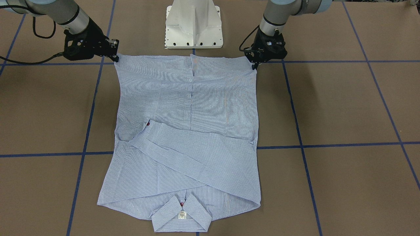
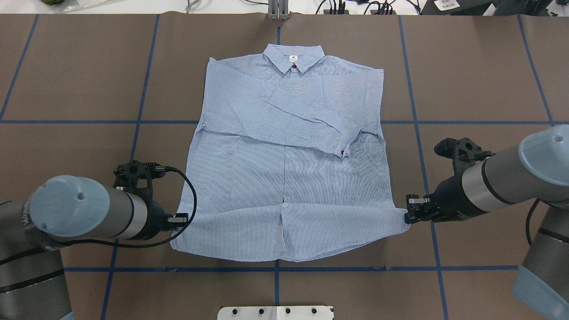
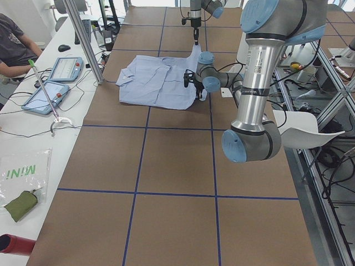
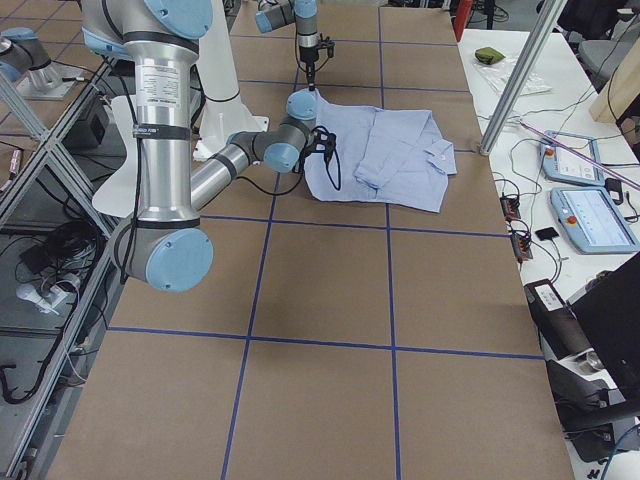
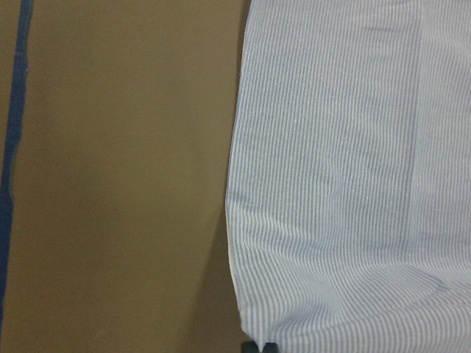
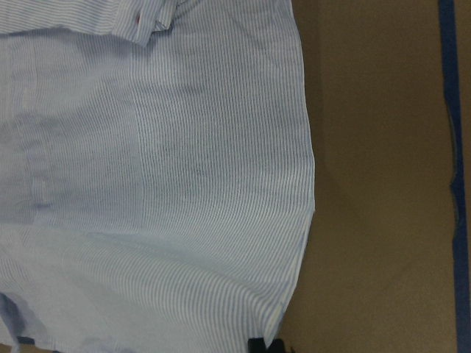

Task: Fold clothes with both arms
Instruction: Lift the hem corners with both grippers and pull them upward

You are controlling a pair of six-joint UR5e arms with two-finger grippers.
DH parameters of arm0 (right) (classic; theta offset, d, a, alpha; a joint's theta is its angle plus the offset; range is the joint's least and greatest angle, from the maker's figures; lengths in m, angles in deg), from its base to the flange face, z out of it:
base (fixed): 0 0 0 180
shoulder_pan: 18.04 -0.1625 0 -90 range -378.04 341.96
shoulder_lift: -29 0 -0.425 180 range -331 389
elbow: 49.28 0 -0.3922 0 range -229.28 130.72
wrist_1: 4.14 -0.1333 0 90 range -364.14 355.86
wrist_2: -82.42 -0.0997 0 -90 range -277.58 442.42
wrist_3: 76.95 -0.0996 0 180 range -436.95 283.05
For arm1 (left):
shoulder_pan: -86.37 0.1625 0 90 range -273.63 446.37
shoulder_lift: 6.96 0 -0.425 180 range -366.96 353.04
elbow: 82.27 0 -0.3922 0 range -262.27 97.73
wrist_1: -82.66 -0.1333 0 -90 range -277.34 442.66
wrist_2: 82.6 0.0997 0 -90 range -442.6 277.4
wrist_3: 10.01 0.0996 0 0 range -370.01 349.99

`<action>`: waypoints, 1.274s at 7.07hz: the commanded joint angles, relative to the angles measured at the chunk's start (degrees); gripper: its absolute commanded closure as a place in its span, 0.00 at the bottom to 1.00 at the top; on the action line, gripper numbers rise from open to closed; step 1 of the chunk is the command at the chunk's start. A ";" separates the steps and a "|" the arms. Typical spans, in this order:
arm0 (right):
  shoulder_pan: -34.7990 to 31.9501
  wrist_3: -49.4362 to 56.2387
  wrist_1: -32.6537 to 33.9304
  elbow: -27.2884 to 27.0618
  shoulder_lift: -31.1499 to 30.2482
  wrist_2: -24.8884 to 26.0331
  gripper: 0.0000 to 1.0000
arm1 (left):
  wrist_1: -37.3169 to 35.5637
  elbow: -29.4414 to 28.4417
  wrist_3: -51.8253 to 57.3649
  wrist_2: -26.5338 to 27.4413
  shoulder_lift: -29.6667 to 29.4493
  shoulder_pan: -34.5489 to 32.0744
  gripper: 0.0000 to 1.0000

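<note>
While shirt (image 2: 284,195) lies flat, left fingers (image 2: 180,218), right fingers (image 2: 410,216) apparently pinching hem

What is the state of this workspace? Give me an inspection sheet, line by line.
Surface: brown table with a blue tape grid.
Job's things: shirt lies front up, collar away from the robot, a sleeve folded across the chest.
Clutter: nothing seen on the table.
End effectors: left end effector and right end effector are each shut on a hem corner.
Cables: black cable loops from the left wrist, close to the shirt's edge.
Surroundings: white pedestal at the hem side; side bench with tablets; a person sits there.
</note>
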 commanded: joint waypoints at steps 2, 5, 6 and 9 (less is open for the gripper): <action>-5.68 2.25 -7.16 -0.11 -0.62 -9.60 1.00 | 1.17 4.77 0.26 -6.76 0.16 -0.33 1.00; -7.63 2.25 -14.38 -0.90 -2.37 -18.22 1.00 | 0.91 12.42 0.17 -14.86 2.09 -0.50 1.00; -7.63 2.16 -19.11 -0.81 -4.73 -20.25 1.00 | 0.91 13.58 0.17 -15.40 2.45 -0.50 1.00; -9.03 2.07 -31.27 -0.55 -11.87 -25.87 1.00 | 0.56 15.77 -0.18 -17.95 5.33 0.28 1.00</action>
